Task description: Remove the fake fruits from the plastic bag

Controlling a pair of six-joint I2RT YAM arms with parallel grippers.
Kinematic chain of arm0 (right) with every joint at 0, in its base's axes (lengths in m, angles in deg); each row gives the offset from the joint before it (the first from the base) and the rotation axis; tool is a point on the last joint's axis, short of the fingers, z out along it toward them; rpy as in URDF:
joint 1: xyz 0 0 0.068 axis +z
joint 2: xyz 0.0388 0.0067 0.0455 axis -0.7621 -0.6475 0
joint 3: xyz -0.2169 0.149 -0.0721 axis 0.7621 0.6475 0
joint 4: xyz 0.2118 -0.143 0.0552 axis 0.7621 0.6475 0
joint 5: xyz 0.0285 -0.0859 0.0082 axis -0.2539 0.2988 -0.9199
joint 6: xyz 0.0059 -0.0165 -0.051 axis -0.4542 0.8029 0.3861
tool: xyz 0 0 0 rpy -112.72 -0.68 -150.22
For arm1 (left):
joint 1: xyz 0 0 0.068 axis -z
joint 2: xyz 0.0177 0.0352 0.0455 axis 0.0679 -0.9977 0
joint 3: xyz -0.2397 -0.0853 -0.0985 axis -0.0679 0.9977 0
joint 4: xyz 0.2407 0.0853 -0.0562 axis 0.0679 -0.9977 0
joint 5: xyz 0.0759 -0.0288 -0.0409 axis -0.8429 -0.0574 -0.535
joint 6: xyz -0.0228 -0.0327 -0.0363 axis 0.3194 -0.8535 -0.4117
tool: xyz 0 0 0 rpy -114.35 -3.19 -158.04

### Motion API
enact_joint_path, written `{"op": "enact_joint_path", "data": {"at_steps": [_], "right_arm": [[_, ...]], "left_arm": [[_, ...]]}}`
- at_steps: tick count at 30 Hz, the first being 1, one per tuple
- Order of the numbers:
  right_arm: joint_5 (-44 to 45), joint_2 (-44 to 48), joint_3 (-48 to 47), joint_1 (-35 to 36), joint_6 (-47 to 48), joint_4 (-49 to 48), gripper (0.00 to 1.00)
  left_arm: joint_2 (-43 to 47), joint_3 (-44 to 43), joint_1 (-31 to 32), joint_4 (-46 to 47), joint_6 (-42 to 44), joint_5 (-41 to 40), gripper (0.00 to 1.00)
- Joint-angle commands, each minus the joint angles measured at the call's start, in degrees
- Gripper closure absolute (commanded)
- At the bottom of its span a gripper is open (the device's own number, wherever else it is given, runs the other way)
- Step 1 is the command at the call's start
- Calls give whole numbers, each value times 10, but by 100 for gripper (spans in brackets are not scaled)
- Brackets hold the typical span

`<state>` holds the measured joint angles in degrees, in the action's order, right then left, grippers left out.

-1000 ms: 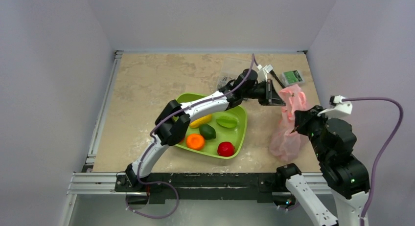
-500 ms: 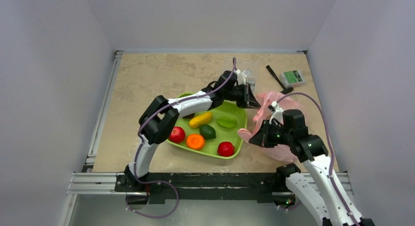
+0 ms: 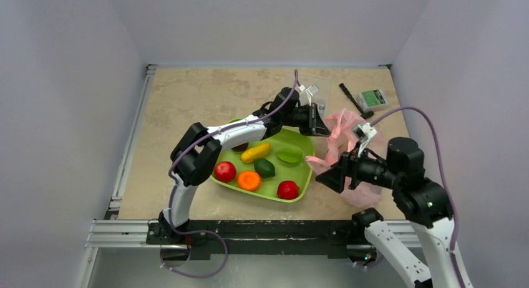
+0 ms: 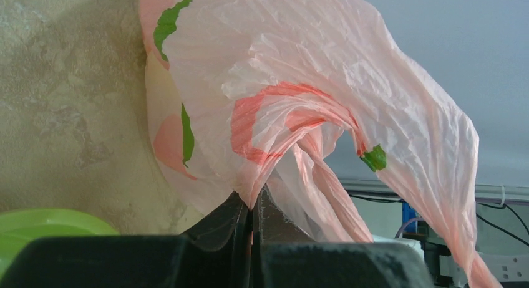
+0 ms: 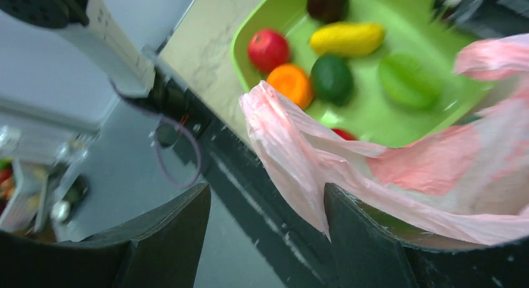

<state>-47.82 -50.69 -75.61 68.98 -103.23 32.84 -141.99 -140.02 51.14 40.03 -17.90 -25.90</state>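
Top external view: the pink plastic bag (image 3: 347, 128) sits crumpled toward the right edge of the worktop, just beside the green tray (image 3: 296, 173). My left pincer (image 3: 318, 123) reaches across the tray and is clamped tight on a fold at the bag's far-left side. The left wrist view shows the film bunched between its closed tips. My right pincer (image 3: 331, 176) stands with its fingers apart at the bag's near-left lip. The right wrist view shows a loose pink flap draped between them, not pinched. No fake fruits show through the plastic, so I cannot tell what is inside. I judge the left should hold its fold high and taut while the right closes on the opposite lip, spreading the mouth before anything is tipped out. Thin film may slip or tear if pulled hard.
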Motion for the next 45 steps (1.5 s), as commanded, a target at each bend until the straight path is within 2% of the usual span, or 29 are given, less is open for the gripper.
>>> {"op": "enact_joint_path", "data": {"at_steps": [1, 3, 5, 6, 8, 10, 12, 15, 19, 23, 27, 28, 29, 31, 33, 35, 39, 45], "right_arm": [[190, 35, -64, 2, -28, 1, 31], [347, 55, -80, 3, -71, 4, 27], [522, 65, -91, 2, -143, 38, 16], [585, 59, -97, 2, -180, 63, 15], [651, 45, -102, 3, -239, 105, 15], [679, 35, -98, 3, -274, 120, 15], [699, 26, -101, 2, -301, 140, 14], [695, -10, -98, 2, -276, 133, 14], [616, -108, -73, 2, -210, 122, 13], [504, -172, -14, 2, -153, 67, 12], [548, -222, 0, 2, -168, 60, 11], [576, -223, -3, 3, -180, 62, 13], [601, -220, -6, 2, -200, 61, 20], [639, -206, -8, 2, -216, 36, 45], [676, -195, -16, 1, -226, 25, 77], [709, -195, -32, 2, -235, 31, 98], [793, -183, -63, 1, -240, 38, 100], [924, -146, -128, -21, -191, -9, 100]], "left_arm": [[54, 14, -5, 26, 5, 8, 100], [64, 24, -5, 33, 3, 7, 100], [73, 32, -4, 37, 2, 7, 100], [76, 35, -5, 38, 3, 7, 100], [80, 38, -5, 38, 4, 7, 100], [81, 39, -5, 37, 6, 7, 100], [80, 38, -5, 35, 6, 9, 100], [81, 38, -5, 35, 6, 12, 100], [81, 36, -5, 34, 10, 15, 100], [80, 33, -5, 29, 13, 17, 100], [77, 32, -5, 30, 10, 20, 100], [78, 32, -4, 29, 11, 21, 100], [79, 32, -5, 27, 13, 21, 100], [85, 35, -4, 19, 21, 22, 100], [92, 38, -5, 4, 36, 21, 100], [100, 43, -7, -15, 53, 20, 100], [124, 64, -19, -49, 92, 14, 100], [158, 115, -40, -88, 130, -13, 100]]}}
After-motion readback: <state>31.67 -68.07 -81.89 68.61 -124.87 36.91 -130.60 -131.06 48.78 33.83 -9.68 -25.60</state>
